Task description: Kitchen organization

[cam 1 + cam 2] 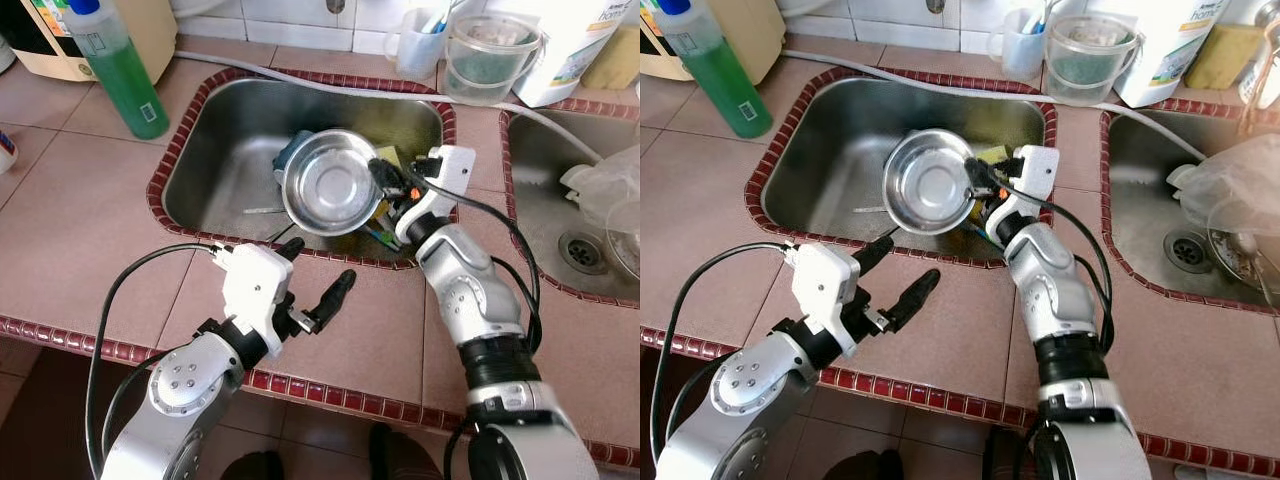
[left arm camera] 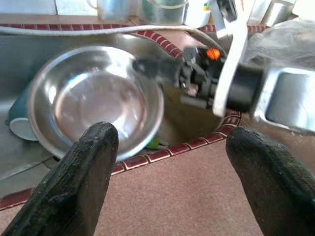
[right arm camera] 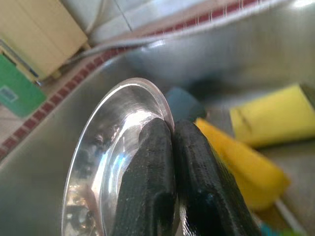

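Observation:
A round steel bowl (image 1: pixel 330 183) hangs tilted over the steel sink (image 1: pixel 215 150), held by its right rim. My right gripper (image 1: pixel 385 176) is shut on that rim; in the right wrist view its fingers (image 3: pixel 167 172) press together on the bowl's edge (image 3: pixel 123 142). My left gripper (image 1: pixel 318 275) is open above the pink tiled counter (image 1: pixel 90 230) in front of the sink, holding nothing; its fingers (image 2: pixel 83 172) frame the bowl (image 2: pixel 93 98) from the near side.
Under the bowl lie a teal cup (image 1: pixel 290 150), a yellow sponge, a yellow cup and cutlery. A green soap bottle (image 1: pixel 120 65) stands back left. Plastic cups (image 1: pixel 490 55) and a white jug stand behind the sink. A second sink (image 1: pixel 580 210) with a plastic bag is at right.

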Available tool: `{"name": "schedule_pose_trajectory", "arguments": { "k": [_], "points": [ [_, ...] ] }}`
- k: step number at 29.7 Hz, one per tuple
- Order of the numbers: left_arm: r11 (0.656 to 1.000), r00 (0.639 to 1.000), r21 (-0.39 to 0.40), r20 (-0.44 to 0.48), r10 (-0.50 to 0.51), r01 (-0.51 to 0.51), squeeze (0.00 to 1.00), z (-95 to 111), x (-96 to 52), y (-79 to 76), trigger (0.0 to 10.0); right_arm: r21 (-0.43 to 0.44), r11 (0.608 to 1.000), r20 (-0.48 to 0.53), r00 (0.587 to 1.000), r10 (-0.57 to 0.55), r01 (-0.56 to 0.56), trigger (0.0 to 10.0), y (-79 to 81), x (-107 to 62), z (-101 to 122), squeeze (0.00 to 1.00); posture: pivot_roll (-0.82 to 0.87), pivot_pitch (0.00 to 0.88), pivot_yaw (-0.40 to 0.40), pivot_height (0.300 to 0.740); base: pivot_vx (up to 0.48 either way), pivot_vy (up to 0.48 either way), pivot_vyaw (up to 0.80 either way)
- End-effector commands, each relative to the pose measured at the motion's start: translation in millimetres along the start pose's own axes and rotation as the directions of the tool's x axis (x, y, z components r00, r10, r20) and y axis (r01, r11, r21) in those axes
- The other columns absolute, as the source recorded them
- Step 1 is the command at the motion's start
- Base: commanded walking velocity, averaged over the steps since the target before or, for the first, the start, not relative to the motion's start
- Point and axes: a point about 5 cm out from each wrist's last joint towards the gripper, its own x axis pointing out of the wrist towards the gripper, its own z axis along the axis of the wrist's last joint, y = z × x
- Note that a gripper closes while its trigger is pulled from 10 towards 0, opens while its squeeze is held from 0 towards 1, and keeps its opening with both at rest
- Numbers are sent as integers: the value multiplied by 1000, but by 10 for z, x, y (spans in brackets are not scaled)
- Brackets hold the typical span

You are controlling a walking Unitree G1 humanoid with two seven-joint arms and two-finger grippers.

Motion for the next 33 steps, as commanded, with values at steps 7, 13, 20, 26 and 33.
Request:
{"name": "schedule_pose_trajectory", "arguments": {
  "k": [7, 13, 20, 26, 33],
  "points": [
    [1000, 1000, 1, 11, 6, -6, 0, 37, -24, -13, 10000, 25, 999, -24, 999, -41, 42, 10000, -70, -88, -13, 0, -30, 285, 26, 740, 0, 0, 0],
    [1000, 1000, 5, 9, 1, -1, 0, 32, -25, -13, 10000, 58, 997, -18, 998, -52, 53, 10000, -85, -104, -6, 1000, -30, 280, 26, 740, 0, 0, 0],
    [1000, 1000, 11, 10, 4, -4, 0, 30, -16, -2, 10000, 66, 996, 1, 998, -67, 67, 10000, -89, -91, 21, 1000, -25, 273, 27, 740, 0, 0, 0],
    [1000, 1000, 14, 8, 14, -14, 0, 18, -8, 21, 10000, 56, 998, 51, 998, -40, 37, 10000, -56, -88, 83, 1000, -19, 259, 21, 740, 0, 0, 0],
    [996, 996, 16, 21, 83, -83, 0, -3, 40, 162, 10000, -170, 985, 190, 981, 33, 0, 10000, 85, -132, 211, 1000, -21, 212, 13, 740, 0, 0, 0]
  ]
}}
